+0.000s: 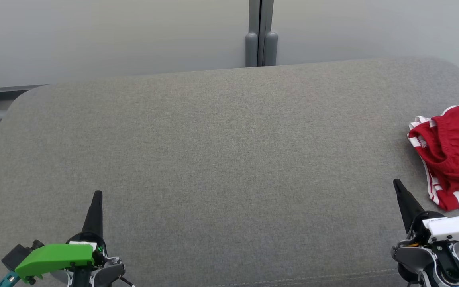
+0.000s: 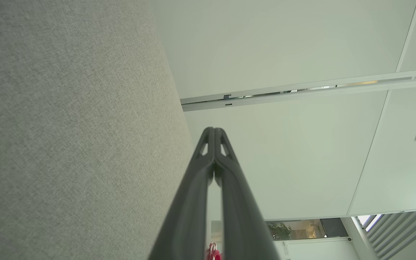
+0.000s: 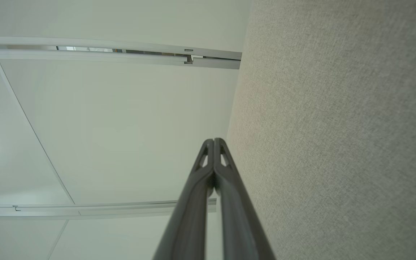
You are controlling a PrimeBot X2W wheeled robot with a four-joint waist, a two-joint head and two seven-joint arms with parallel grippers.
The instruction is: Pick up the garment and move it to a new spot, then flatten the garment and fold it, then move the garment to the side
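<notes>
Grey fabric counter (image 1: 221, 151) runs wide under pale wall panels (image 1: 114, 36), with a grey post (image 1: 260, 34) at the back seam. Garment (image 1: 452, 155) lies on the far right of the counter, partly cut off by the edge of the head view. From the right hand (image 1: 396, 182) it sits ahead and to the right, near but not touching. From the left hand (image 1: 98, 194) it is well apart, across the whole width of the counter, so the right arm is plainly the nearer. Its long axis looks to run roughly far-to-near along the counter's right side. Red cloth, white side stripes, a gathered waistband on top and a white patch at the near corner; it is bunched and rumpled, not flat. That lie fits either a heap waiting to be lifted or a loose bundle already set aside; cannot tell which. Both hands are pressed together, nothing pinched; the left wrist view (image 2: 214, 131) and right wrist view (image 3: 214, 141) show tips meeting. A sliver of red (image 2: 213, 252) shows low in the left wrist view.
</notes>
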